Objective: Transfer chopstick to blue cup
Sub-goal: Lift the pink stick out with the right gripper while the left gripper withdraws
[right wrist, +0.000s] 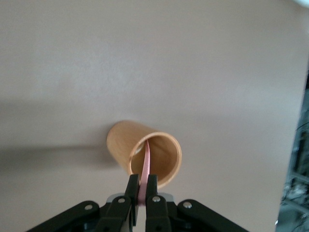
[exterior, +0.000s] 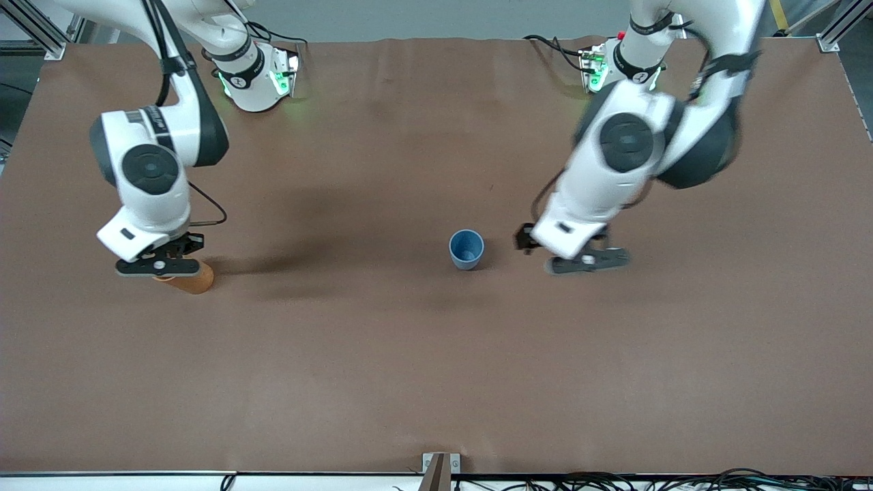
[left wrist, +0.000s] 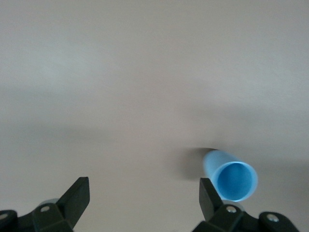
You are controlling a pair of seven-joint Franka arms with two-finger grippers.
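Chopstick (right wrist: 145, 164) pinched by right fingers (right wrist: 131, 191) in orange cup (right wrist: 145, 153); left fingers (left wrist: 77, 195) spread wide, empty.

Both arms are showing glossy white shells with black joint caps and black cables trailing along them. Green lights are glowing at the two bases. The left gripper (left wrist: 145, 200) and right gripper (right wrist: 143, 193) are wearing matte black fingers studded with small silver screws.
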